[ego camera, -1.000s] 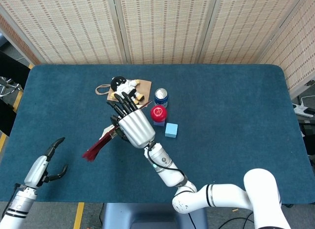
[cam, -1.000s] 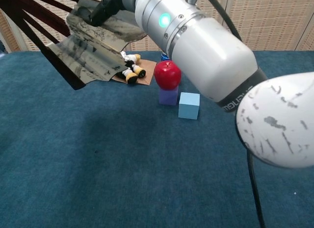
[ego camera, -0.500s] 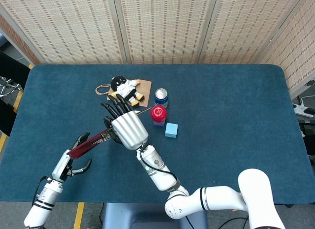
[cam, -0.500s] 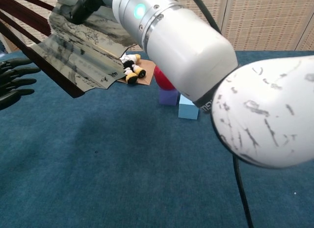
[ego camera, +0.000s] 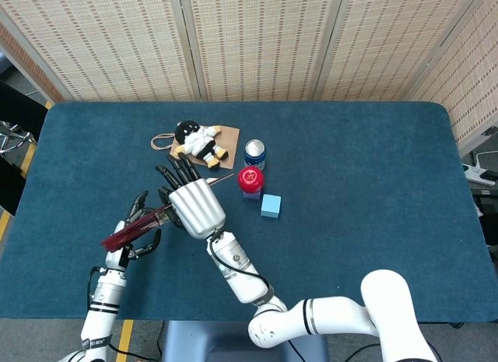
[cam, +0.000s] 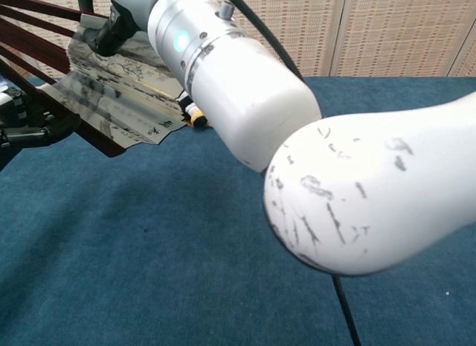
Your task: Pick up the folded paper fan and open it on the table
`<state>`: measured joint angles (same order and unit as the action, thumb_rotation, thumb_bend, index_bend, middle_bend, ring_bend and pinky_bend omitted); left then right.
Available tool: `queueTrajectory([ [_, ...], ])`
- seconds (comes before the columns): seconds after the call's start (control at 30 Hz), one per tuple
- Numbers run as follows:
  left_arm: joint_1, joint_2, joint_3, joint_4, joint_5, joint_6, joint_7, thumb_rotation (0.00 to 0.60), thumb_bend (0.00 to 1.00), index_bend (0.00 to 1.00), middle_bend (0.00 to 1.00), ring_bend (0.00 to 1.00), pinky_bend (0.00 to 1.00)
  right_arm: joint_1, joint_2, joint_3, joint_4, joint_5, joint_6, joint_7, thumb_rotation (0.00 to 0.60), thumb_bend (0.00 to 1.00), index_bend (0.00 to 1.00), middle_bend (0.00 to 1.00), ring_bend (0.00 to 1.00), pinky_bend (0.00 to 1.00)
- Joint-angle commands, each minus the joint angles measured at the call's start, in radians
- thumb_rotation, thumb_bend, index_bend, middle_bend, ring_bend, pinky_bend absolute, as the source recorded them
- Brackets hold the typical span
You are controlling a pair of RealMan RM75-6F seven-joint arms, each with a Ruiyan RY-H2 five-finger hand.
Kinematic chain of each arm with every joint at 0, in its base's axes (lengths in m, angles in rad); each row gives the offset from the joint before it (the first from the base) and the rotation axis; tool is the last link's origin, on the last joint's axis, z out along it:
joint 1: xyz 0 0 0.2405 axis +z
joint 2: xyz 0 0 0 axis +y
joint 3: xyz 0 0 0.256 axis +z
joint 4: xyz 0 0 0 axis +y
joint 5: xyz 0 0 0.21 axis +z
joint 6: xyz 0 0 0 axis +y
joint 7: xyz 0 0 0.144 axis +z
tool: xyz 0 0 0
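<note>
Right hand (cam: 111, 26) holds part-open fan (cam: 119, 100).

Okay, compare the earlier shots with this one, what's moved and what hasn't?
The left hand came in from the table's near-left corner and now has its fingers at the dark red ribs of the partly opened paper fan. The right hand kept its hold on the fan and shifted left and nearer. The red apple, light blue cube, blue can and plush toy stayed put.
</note>
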<state>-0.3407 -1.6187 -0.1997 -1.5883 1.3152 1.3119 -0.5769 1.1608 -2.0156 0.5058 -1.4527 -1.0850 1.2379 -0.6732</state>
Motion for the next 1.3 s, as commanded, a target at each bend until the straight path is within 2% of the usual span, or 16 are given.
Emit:
queueTrajectory([
  [0.03, -0.001, -0.027, -0.021, 0.017, -0.025, 0.009, 0.025, 0.6, 0.45, 0.57, 0.01, 0.0, 0.05, 0.008, -0.014, 0.009, 0.012, 0.009, 0.005, 0.003, 0.6, 0.61, 0.67, 0.16, 0.0, 0.0],
  [0.23, 0.005, -0.049, -0.051, 0.026, -0.07, 0.01, 0.045, 0.6, 0.57, 0.77, 0.12, 0.0, 0.05, 0.009, -0.016, 0.023, 0.01, 0.008, 0.015, 0.016, 0.6, 0.61, 0.67, 0.16, 0.0, 0.0],
  [0.33, 0.006, -0.053, -0.059, 0.041, -0.073, 0.01, 0.052, 0.6, 0.62, 0.81, 0.16, 0.0, 0.05, 0.004, -0.009, 0.022, 0.004, 0.006, 0.018, 0.02, 0.6, 0.61, 0.67, 0.16, 0.0, 0.0],
  [0.47, 0.004, -0.065, -0.08, 0.108, -0.064, 0.036, 0.071, 0.6, 0.63, 0.83, 0.18, 0.0, 0.05, -0.018, 0.023, 0.005, -0.028, -0.012, 0.028, 0.022, 0.6, 0.61, 0.67, 0.16, 0.0, 0.0],
  [0.73, -0.019, -0.077, -0.153, 0.305, -0.094, 0.038, 0.056, 0.6, 0.61, 0.82, 0.19, 0.0, 0.05, -0.104, 0.15, -0.058, -0.139, -0.088, 0.066, 0.029, 0.6, 0.61, 0.67, 0.16, 0.0, 0.0],
  [0.87, -0.019, -0.077, -0.185, 0.328, -0.138, 0.009, 0.02, 0.6, 0.59, 0.79, 0.19, 0.0, 0.05, -0.157, 0.21, -0.113, -0.182, -0.132, 0.087, 0.031, 0.6, 0.61, 0.67, 0.16, 0.0, 0.0],
  [1.07, -0.016, -0.087, -0.193, 0.373, -0.156, 0.0, 0.017, 0.6, 0.57, 0.72, 0.19, 0.0, 0.05, -0.221, 0.266, -0.185, -0.212, -0.229, 0.13, 0.072, 0.6, 0.61, 0.67, 0.16, 0.0, 0.0],
  [1.3, -0.01, -0.103, -0.196, 0.418, -0.144, 0.028, 0.005, 0.6, 0.56, 0.6, 0.16, 0.0, 0.05, -0.252, 0.271, -0.223, -0.224, -0.272, 0.133, 0.085, 0.6, 0.61, 0.67, 0.16, 0.0, 0.0],
])
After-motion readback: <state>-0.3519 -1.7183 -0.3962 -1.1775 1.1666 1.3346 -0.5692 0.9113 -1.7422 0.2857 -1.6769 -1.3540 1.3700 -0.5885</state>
